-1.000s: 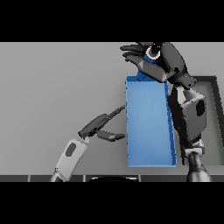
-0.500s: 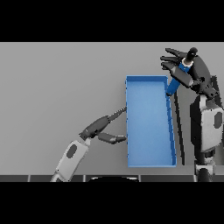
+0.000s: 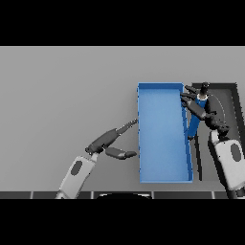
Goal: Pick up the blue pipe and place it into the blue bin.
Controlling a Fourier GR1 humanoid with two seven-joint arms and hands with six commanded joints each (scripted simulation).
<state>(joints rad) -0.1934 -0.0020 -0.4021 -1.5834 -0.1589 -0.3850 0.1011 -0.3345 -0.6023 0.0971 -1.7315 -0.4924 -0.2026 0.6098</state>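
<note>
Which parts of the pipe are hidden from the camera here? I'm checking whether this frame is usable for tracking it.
Head view: the right hand covers part of the middle of the blue pipe; its upper end shows above the fingers and a slanted blue stretch below them, beside the right wall of the open blue rectangular bin. Lighting is flat, without glare. The left hand blocks nothing.

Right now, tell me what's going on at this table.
The robot's right hand has its fingers curled around the blue pipe, just past the right wall of the blue bin, over a dark tray. The pipe hangs slanted, its lower end close to the bin's right rim; it is not in the bin yet. The left hand is open with straight fingers beside the bin's left wall, holding nothing. Nothing shows inside the bin.
</note>
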